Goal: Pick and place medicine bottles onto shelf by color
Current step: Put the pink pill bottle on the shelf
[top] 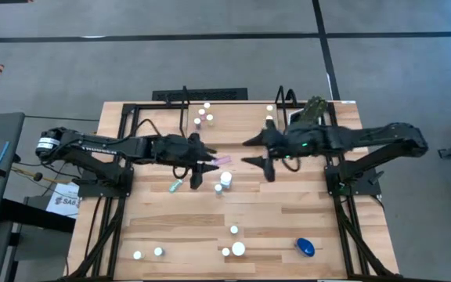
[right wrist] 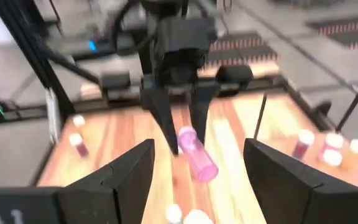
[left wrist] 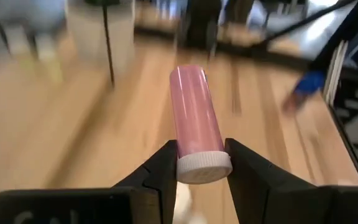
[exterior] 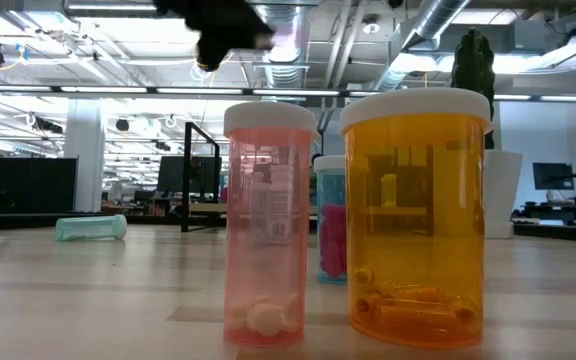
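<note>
My left gripper [top: 210,164] is shut on a pink bottle [left wrist: 196,129] with a white cap, held above the table's middle; it also shows in the right wrist view [right wrist: 197,154] and the high view [top: 222,160]. My right gripper [top: 254,151] is open and empty, facing the left gripper from the right. Several bottles [top: 203,117] stand on the shelf [top: 233,113] at the far edge. A teal bottle [top: 176,186] lies on its side on the table. A blue dish [top: 305,247] lies near the front right. In the low view, a pink bottle [exterior: 268,225] and an orange bottle [exterior: 416,218] stand close by. My left gripper pinches the pink bottle at its white cap end [left wrist: 202,165] between its two fingers. The fingers lie across the bottle, roughly level, coming from the table's left. The bottle sticks out beyond the fingertips toward the right, lifted clear of the table.
White-capped bottles stand near the table's middle [top: 225,179] and along the front [top: 238,249], [top: 157,251]. A potted green plant [top: 316,107] stands at the far right by the shelf. Black arm mounts [top: 104,184], [top: 355,184] flank the table.
</note>
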{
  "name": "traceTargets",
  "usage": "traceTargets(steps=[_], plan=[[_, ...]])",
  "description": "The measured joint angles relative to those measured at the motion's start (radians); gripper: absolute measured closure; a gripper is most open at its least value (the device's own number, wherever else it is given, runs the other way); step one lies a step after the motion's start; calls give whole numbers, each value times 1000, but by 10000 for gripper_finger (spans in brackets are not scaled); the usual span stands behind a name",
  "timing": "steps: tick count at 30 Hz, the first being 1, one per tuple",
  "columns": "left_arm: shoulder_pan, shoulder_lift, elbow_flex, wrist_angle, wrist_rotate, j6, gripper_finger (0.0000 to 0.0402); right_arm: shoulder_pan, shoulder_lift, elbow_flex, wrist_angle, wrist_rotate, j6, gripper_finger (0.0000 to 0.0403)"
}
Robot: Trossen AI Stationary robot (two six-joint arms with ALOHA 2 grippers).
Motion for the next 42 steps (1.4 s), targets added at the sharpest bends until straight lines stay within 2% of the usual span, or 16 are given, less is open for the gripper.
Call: traceTargets(steps=[5,12,21,26,30,35,42], plan=[[42,0,0,-265,136,-182,303,-24,73,1,-65,0,19,133],[52,0,0,-627,246,-363,303,-62,112,1,-89,-1,28,133],[52,0,0,-1083,226,-512,303,-95,111,2,-86,-2,27,133],[52,2,0,-1164,223,-536,303,-99,111,2,-86,-2,14,133],[52,51,0,-1172,273,-526,301,-99,111,2,-87,-2,11,133],[48,180,-1,-1188,366,-412,296,-99,111,2,-107,-2,10,133],[48,321,-1,-1182,358,-270,295,-99,111,2,-111,-3,10,133]])
